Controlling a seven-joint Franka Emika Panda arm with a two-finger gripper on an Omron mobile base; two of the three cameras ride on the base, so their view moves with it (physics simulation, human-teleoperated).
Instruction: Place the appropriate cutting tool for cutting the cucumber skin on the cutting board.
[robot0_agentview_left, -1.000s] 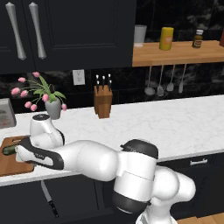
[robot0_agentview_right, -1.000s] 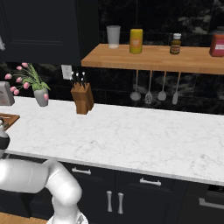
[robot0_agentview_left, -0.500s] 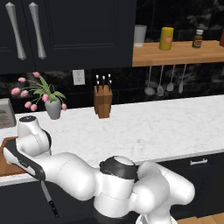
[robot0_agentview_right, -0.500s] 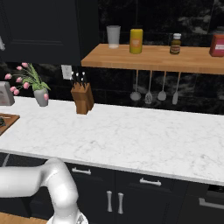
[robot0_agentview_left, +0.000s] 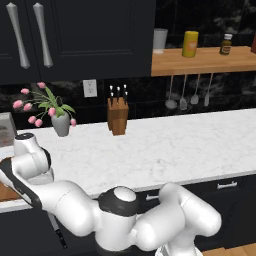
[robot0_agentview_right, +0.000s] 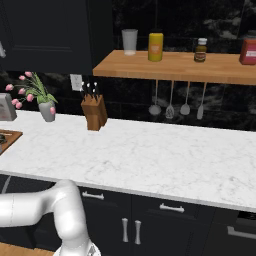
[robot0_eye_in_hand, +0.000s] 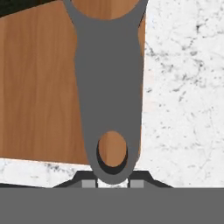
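Observation:
Seen from the hand, the grey peeler (robot0_eye_in_hand: 109, 87) runs up from my gripper (robot0_eye_in_hand: 113, 181), which is shut on its short handle by the hole at the end. Its forked head spreads at the top edge. Directly behind it lies the brown wooden cutting board (robot0_eye_in_hand: 39, 87), with white marble counter (robot0_eye_in_hand: 183, 87) to the right. How high the peeler hangs above the board cannot be told. From the left base camera my arm bends over the board's corner (robot0_agentview_left: 6, 192) at the far left. The board's edge (robot0_agentview_right: 10, 137) also peeks in from the right base camera. Part of the cucumber shows at the top left corner of the hand view.
A wooden knife block (robot0_agentview_left: 118, 116) stands at the back of the counter, with a vase of pink flowers (robot0_agentview_left: 61, 124) to its left and a grey appliance (robot0_agentview_left: 6, 129) at the far left. Utensils (robot0_agentview_right: 170, 102) hang under a shelf (robot0_agentview_right: 175, 67) holding jars.
My arm has swung further left and folded lower in front of the counter. The hand has shifted left across the board, and the cucumber seen a second ago is now covered in the left base view.

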